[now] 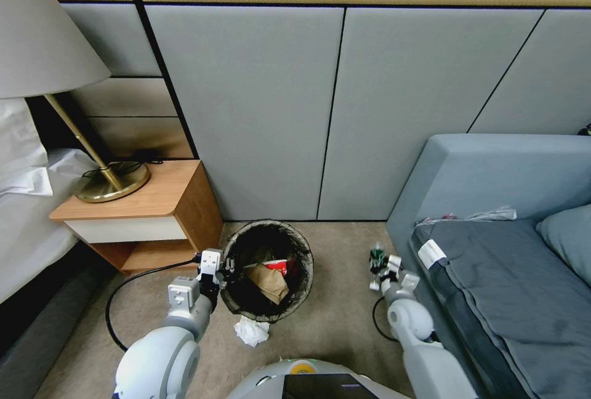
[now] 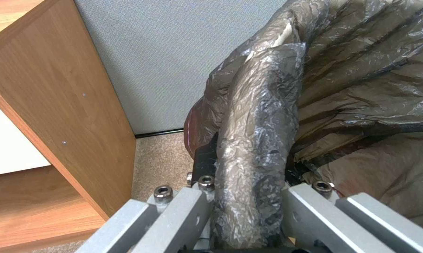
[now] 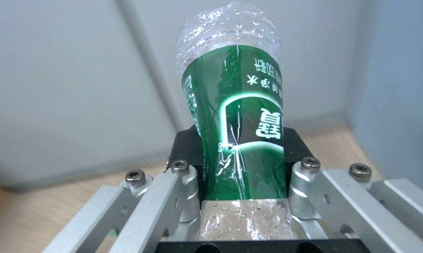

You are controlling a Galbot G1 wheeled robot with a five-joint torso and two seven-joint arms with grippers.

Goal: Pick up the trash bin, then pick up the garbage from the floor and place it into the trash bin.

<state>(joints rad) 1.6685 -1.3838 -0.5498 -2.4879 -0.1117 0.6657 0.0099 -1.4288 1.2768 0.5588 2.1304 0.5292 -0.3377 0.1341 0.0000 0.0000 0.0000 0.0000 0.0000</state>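
Meanwhile left pincer point(image 1: 226, 265) grips trash bin point(image 1: 269, 229) rim (bottle point(image 3: 237, 140) right).

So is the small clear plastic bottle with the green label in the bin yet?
Not yet. The clear green-labelled bottle is clamped in the right gripper, off to the right of the black-lined trash bin.

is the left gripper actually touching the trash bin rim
Touching. In the left wrist view the left gripper has its fingers pressed on either side of the trash bin rim, pinching the bag-covered edge.
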